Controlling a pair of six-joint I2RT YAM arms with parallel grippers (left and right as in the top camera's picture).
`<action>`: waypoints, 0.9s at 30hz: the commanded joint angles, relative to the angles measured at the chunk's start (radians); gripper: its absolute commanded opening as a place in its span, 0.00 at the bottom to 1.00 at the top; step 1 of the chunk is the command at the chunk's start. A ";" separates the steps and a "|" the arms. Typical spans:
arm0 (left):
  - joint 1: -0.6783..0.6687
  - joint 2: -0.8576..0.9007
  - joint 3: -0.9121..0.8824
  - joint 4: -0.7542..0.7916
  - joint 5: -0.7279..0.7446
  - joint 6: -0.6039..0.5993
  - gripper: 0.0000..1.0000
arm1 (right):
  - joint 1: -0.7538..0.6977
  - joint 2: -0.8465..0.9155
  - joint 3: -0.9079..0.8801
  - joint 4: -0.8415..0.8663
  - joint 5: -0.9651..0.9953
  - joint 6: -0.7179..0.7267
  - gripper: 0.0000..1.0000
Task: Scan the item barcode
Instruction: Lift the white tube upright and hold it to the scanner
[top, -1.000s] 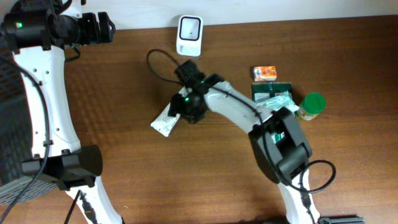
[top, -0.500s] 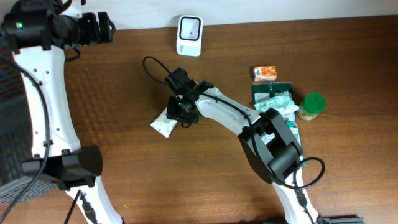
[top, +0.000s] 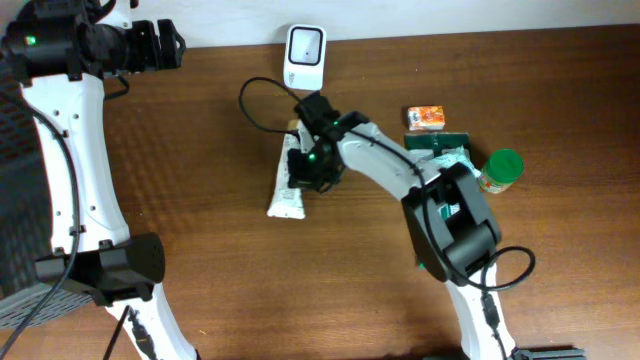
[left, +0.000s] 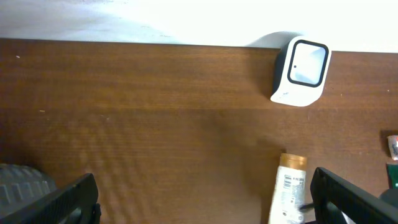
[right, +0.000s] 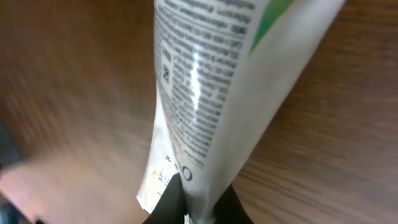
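In the right wrist view the tube (right: 211, 93) fills the frame. Its white, printed body runs up and away from the right gripper (right: 194, 202). The gripper is clamped on the tube, with a dark finger (right: 165, 205) pressed against each side of its narrow near part.

From overhead the tube (top: 284, 195) lies lengthwise over the wooden surface (top: 200, 180), near the middle. Its capped end points toward the far edge. The right gripper (top: 318, 165) sits against the tube's right side, gripping its upper half. Whether the tube rests on the surface or is lifted just off it cannot be told.

The right arm (top: 385, 170) rises from its base at the near right. It reaches diagonally left and away, with its white forearm stretched low over the surface. A black cable (top: 255, 100) loops beside the wrist.

Just beyond the tube's cap stands the scanner (top: 305, 55), a white unit with a dark window, at the far edge of the surface. It is near the tube but apart from it. To the right lie an orange box (top: 425, 117), a green packet (top: 440, 150) and a green-lidded jar (top: 503, 168), well clear of the gripper.

The left arm (top: 75, 150) stands along the left side. The left gripper (top: 150, 47) is at the far left corner, spread wide and holding nothing. Its wrist view shows its fingers (left: 68, 202) at the bottom corners, with the tube (left: 289, 186) and scanner (left: 300, 71) ahead of them.
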 joint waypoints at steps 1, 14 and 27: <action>0.004 -0.002 0.016 -0.001 0.010 0.011 0.99 | -0.055 0.035 -0.024 -0.045 -0.065 -0.214 0.04; 0.004 -0.002 0.016 -0.001 0.010 0.011 0.99 | -0.096 0.032 0.035 -0.098 -0.023 -0.232 0.19; 0.004 -0.002 0.016 -0.001 0.010 0.011 0.99 | -0.087 0.071 -0.113 0.093 -0.013 -0.122 0.32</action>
